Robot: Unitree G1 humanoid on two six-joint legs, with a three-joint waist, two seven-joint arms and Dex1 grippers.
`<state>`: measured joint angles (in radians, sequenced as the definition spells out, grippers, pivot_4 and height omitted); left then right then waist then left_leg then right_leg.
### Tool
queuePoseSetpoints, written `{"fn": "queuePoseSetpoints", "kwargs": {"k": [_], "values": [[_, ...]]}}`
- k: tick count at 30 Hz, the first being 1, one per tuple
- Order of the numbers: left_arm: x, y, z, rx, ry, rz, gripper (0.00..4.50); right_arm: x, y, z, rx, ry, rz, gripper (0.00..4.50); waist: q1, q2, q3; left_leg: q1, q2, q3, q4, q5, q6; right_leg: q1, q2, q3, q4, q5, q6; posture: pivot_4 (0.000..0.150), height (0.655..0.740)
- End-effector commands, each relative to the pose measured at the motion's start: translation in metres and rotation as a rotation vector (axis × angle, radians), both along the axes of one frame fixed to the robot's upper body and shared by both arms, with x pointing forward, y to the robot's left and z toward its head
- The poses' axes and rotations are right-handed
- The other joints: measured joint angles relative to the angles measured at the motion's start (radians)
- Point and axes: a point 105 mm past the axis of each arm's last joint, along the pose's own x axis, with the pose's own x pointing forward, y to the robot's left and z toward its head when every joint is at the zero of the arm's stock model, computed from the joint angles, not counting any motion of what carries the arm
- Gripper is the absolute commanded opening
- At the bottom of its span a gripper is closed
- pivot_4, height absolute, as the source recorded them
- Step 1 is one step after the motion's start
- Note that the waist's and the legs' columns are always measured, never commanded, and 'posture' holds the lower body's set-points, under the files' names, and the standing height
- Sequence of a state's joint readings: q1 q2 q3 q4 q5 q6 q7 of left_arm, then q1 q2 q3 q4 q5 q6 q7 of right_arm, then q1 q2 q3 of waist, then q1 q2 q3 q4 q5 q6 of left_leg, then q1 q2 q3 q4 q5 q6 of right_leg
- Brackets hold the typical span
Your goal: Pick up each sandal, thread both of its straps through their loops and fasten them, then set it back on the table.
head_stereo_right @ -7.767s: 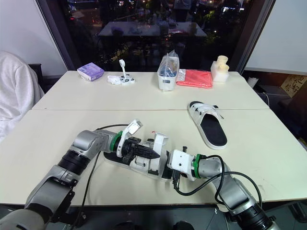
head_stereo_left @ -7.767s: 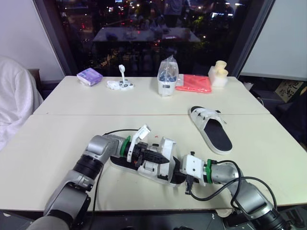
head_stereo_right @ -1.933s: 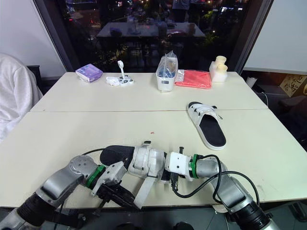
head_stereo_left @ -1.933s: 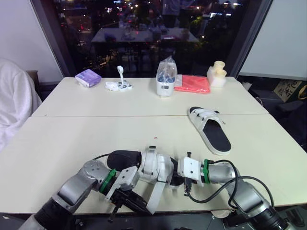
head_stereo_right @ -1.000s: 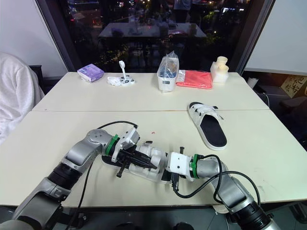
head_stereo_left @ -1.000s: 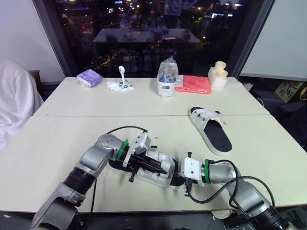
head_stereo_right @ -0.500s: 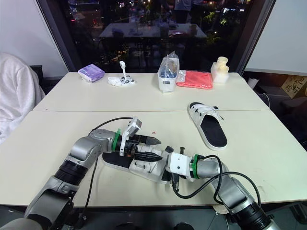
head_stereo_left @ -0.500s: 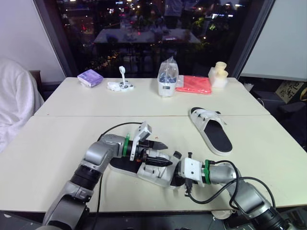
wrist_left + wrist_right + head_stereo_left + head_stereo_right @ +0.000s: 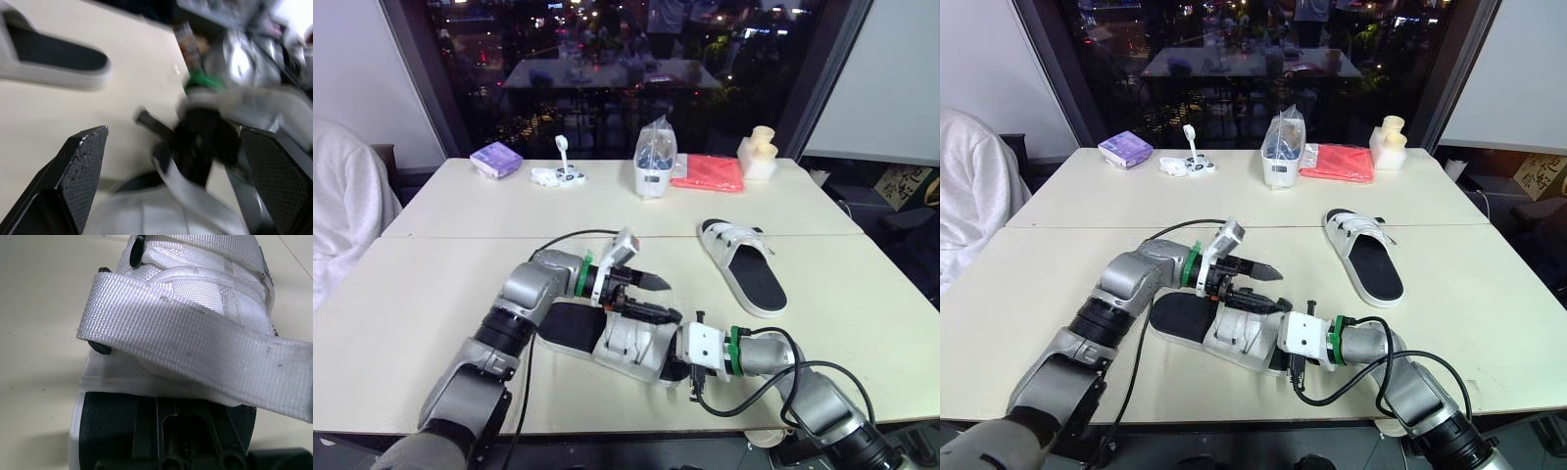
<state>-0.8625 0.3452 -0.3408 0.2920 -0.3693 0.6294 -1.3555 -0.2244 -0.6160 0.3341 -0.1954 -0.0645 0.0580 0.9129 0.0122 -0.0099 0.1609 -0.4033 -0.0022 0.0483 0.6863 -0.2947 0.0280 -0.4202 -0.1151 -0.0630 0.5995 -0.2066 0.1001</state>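
your right hand (image 9: 679, 356) is gripping toe end of near sandal (image 9: 576, 327): black sole, white webbing upper, lying on table (image 9: 421, 284); strap (image 9: 195, 357) is lying loose across it. your left hand (image 9: 672, 301) is hovering open above.

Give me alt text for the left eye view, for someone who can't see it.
Two robot grippers work on a white-strapped sandal near the front of a cream table: the left gripper is open at its straps, the right gripper is at its end. A second sandal lies farther right.
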Motion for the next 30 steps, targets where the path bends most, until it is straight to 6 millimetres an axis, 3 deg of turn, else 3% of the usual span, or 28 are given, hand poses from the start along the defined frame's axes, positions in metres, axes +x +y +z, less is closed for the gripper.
{"fn": "queuePoseSetpoints", "kwargs": {"k": [1,9,10,12,19,24,30], "values": [[-0.002,-0.002,0.001,0.042,-0.068,-0.067,4.46,-0.007,-0.005,-0.025,-0.067,0.086,-0.009,0.0,0.0,0.0,0.0,0.0,0.0,0.0,0.0,0.0,0.0,0.0,0.0,0.0,0.0,0.0,0.0,0.15,0.74],[-0.001,-0.008,-0.007,0.062,-0.096,-0.095,4.46,-0.008,-0.006,-0.026,-0.061,0.085,-0.023,0.0,0.0,0.0,0.0,0.0,0.001,0.0,0.0,0.0,0.0,0.0,0.0,0.0,0.0,0.0,0.0,0.15,0.74],[-0.001,-0.01,-0.006,0.056,-0.093,-0.093,4.22,-0.009,-0.005,-0.026,-0.06,0.085,-0.025,0.0,0.0,0.0,0.0,0.0,0.001,0.0,0.0,0.0,0.0,0.0,0.0,0.0,0.0,0.0,0.0,0.15,0.74],[0.0,-0.012,-0.005,0.05,-0.094,-0.088,3.59,-0.009,-0.006,-0.026,-0.058,0.085,-0.028,0.0,0.0,0.0,0.0,0.0,0.001,0.0,0.0,0.0,0.0,0.0,0.0,0.0,0.0,0.0,0.0,0.15,0.74],[0.0,-0.016,-0.003,0.032,-0.074,-0.093,0.05,-0.008,-0.006,-0.027,-0.057,0.085,-0.032,0.0,0.0,0.0,0.0,0.0,0.001,0.0,0.0,0.0,0.0,0.0,0.0,0.0,0.0,0.0,0.0,0.15,0.74],[0.007,-0.017,0.008,-0.01,-0.056,-0.044,0.05,-0.008,-0.006,-0.027,-0.058,0.085,-0.03,0.0,0.0,0.0,0.0,0.0,0.001,0.0,0.0,0.0,0.0,0.0,0.0,0.0,0.0,0.0,0.0,0.15,0.74],[0.011,-0.008,0.04,-0.132,0.023,-0.011,0.05,-0.011,-0.006,-0.028,-0.07,0.093,-0.013,0.0,0.0,0.0,0.0,0.0,0.001,0.0,0.0,0.0,0.0,0.0,0.0,0.0,0.0,0.0,0.0,0.15,0.74]]}}
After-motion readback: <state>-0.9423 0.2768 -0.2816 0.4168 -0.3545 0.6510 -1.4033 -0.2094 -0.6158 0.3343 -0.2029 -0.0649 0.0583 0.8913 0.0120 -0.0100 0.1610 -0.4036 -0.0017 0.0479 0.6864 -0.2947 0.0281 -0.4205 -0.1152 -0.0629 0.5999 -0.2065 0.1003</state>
